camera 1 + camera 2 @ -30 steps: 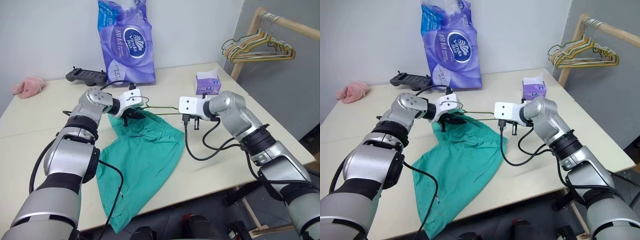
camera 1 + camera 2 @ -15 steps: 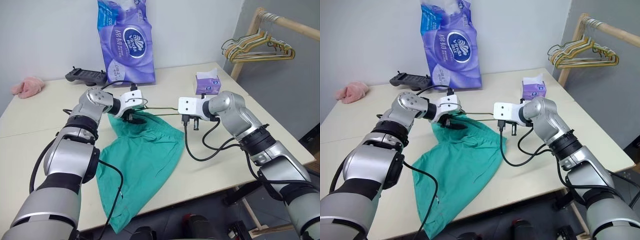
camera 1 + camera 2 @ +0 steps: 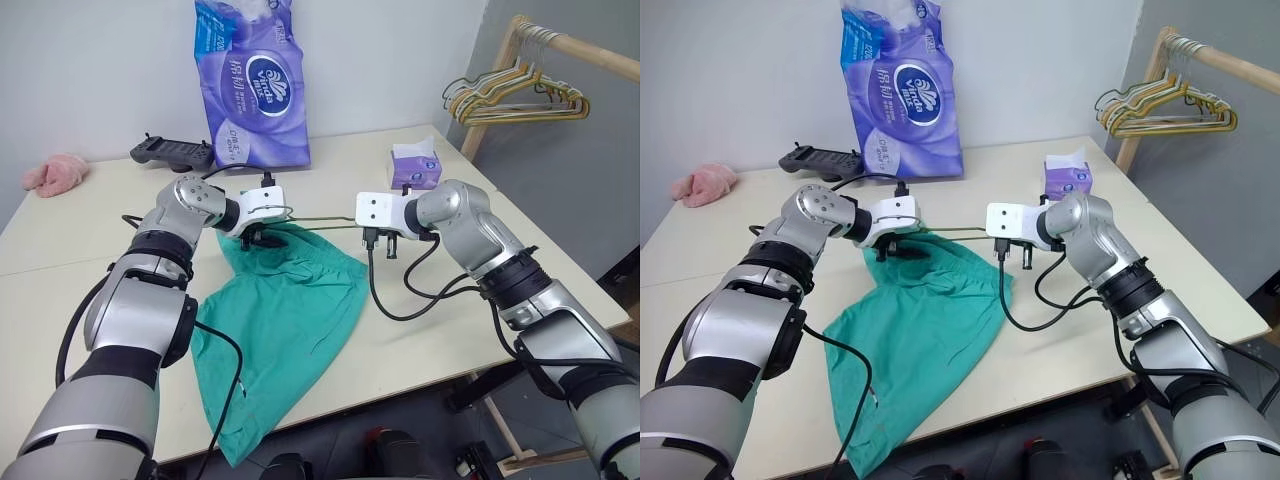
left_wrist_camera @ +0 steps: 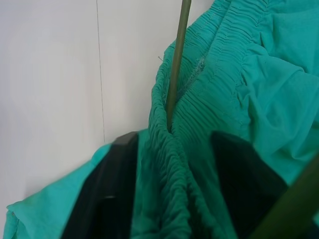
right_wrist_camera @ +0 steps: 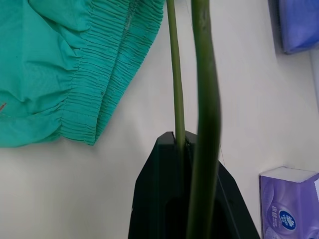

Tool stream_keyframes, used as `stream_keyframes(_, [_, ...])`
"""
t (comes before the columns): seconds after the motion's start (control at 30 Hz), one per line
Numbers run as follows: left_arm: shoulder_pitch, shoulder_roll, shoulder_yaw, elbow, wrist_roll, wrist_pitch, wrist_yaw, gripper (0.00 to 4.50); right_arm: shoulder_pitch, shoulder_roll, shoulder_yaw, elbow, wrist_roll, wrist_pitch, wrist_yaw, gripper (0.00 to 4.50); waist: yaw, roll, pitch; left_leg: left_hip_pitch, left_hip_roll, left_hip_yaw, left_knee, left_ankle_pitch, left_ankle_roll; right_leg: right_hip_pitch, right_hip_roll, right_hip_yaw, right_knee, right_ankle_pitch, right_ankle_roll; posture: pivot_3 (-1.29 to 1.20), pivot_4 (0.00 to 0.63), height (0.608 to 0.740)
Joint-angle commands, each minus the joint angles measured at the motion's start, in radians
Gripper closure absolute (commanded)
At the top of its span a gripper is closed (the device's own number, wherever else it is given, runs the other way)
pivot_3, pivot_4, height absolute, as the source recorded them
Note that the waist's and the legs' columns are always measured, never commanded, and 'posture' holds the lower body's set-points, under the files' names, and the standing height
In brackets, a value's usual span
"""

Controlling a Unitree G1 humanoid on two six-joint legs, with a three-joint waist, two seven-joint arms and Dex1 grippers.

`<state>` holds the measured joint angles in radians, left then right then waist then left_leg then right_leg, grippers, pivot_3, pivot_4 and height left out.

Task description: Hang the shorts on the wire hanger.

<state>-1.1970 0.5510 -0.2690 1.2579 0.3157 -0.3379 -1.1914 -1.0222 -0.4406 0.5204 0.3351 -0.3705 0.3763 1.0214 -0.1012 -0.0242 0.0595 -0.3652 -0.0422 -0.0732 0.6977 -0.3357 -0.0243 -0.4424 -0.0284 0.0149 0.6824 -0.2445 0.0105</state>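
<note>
The cream table takes up most of the scene, and the shorts are the biggest thing lying on it: teal-green cloth spread from the middle of the table toward the near edge, with one leg trailing over that edge. The gathered waistband end sits up at the far side, bunched just under the left gripper.

At the back, a tall purple pack of tissue rolls stands against the wall, with a black handheld controller beside it and a small pink fuzzy cloth off at the far left corner. To the right, a wooden rack carries a bunch of coloured hangers, and a little purple tissue box sits near the table's right side.

The wire hanger is held up off the table, running level between the two grippers, right above the waistband. The right gripper has its fingers pressed tight together on one end of the wire. The left gripper's fingers stand a bit apart with the scrunched elastic waistband sitting between them, and the wire passes into the folds right there, though whether they're actually squeezing the cloth is hard to call.
</note>
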Motion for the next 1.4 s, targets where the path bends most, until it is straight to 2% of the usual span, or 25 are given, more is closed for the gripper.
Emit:
stream_keyframes(0.03, [-0.026,0.001,0.017,-0.024,-0.016,-0.005,0.007,3.74,-0.046,0.000,-0.035,-0.018,0.003,-0.022,-0.011,4.50,0.000,0.000,0.000,0.000,0.000,0.000,0.000,0.000,0.000,0.000,0.000,0.000,0.000,0.000,0.000,-0.08,0.009,0.740])
stream_keyframes(0.1, [-0.028,-0.001,0.017,-0.023,-0.015,-0.004,0.012,4.36,-0.045,0.000,-0.035,-0.026,0.005,-0.017,-0.007,4.50,0.000,0.000,0.000,0.000,0.000,0.000,0.000,0.000,0.000,0.000,0.000,0.000,0.000,0.000,0.000,-0.08,0.009,0.740])
stream_keyframes(0.13, [-0.029,-0.001,0.016,-0.022,-0.015,-0.003,0.012,4.48,-0.045,0.001,-0.035,-0.029,0.006,-0.014,-0.005,4.50,0.000,0.000,0.000,0.000,0.000,0.000,0.000,0.000,0.000,0.000,0.000,0.000,0.000,0.000,0.000,-0.08,0.009,0.740])
stream_keyframes(0.37, [-0.035,-0.011,0.009,-0.021,-0.003,0.005,0.035,4.48,-0.033,0.008,-0.051,-0.051,0.045,0.013,0.031,4.50,-0.001,0.000,0.000,0.000,0.000,0.000,0.000,0.000,0.000,0.000,0.000,0.000,0.000,0.000,0.000,-0.09,0.013,0.740])
stream_keyframes(0.5, [-0.032,-0.012,0.009,-0.022,-0.004,0.002,0.035,4.50,-0.013,-0.002,-0.057,-0.093,0.081,0.032,0.085,3.50,-0.005,0.000,0.000,0.000,0.000,0.000,0.000,0.000,0.000,0.000,0.000,0.000,0.000,0.000,0.000,-0.09,0.014,0.740])
stream_keyframes(0.67, [-0.033,-0.013,0.013,-0.021,-0.003,0.008,0.058,4.50,-0.012,-0.007,-0.071,-0.095,0.087,0.048,0.059,1.79,-0.007,0.000,0.000,0.000,0.000,0.000,0.000,0.000,0.000,0.000,0.000,0.000,0.000,0.000,0.000,-0.09,0.020,0.740])
stream_keyframes(0.73, [-0.031,-0.008,0.016,-0.019,-0.005,0.012,0.067,4.50,0.002,-0.042,-0.088,-0.124,0.097,0.062,0.074,1.10,-0.007,0.000,0.000,0.000,0.000,0.000,0.000,0.000,0.000,0.000,0.000,0.000,0.000,0.000,0.000,-0.09,0.023,0.740])
stream_keyframes(0.83, [-0.022,0.011,0.023,-0.020,-0.011,0.016,0.068,4.50,0.067,-0.152,-0.125,-0.219,0.107,0.094,0.116,0.06,-0.003,0.000,0.000,-0.002,0.000,-0.001,0.000,0.000,0.000,0.000,-0.001,-0.001,-0.001,0.000,0.000,-0.09,0.028,0.740])
stream_keyframes(0.93, [-0.008,0.032,0.028,-0.021,-0.018,0.020,0.065,4.50,0.137,-0.256,-0.175,-0.325,0.130,0.148,0.145,0.02,0.000,0.000,0.000,-0.002,-0.001,-0.001,0.001,0.000,0.000,0.000,-0.002,-0.001,-0.001,0.000,0.000,-0.09,0.031,0.740])
stream_keyframes(1.07, [0.019,0.055,0.042,-0.026,-0.034,0.021,0.086,4.50,0.242,-0.342,-0.282,-0.517,0.211,0.358,0.171,0.02,0.002,0.000,0.000,-0.001,0.000,0.000,0.000,0.000,0.001,0.000,-0.001,-0.001,-0.001,0.000,0.000,-0.09,0.040,0.740])
stream_keyframes(1.13, [0.023,0.056,0.069,-0.031,-0.062,0.023,0.091,4.50,0.282,-0.295,-0.333,-0.579,0.285,0.520,0.148,0.02,0.002,0.000,0.000,-0.001,0.000,0.000,0.000,0.000,0.001,0.000,0.000,0.000,0.000,0.000,0.000,-0.10,0.039,0.740])
stream_keyframes(1.27, [0.030,0.041,0.148,-0.054,-0.159,0.082,0.008,4.50,0.327,-0.092,-0.423,-0.588,0.409,0.747,0.035,0.02,0.001,-0.001,-0.001,-0.001,0.001,0.000,0.000,0.000,0.001,0.001,0.000,-0.001,0.000,0.000,0.000,-0.11,0.036,0.740])
stream_keyframes(1.4, [0.035,0.043,0.195,-0.098,-0.228,0.168,-0.087,4.50,0.302,0.110,-0.513,-0.435,0.522,0.793,-0.059,0.02,-0.002,-0.002,-0.001,-0.001,0.000,0.000,0.001,0.000,0.000,0.000,-0.001,0.000,0.000,0.000,0.000,-0.10,0.029,0.740])
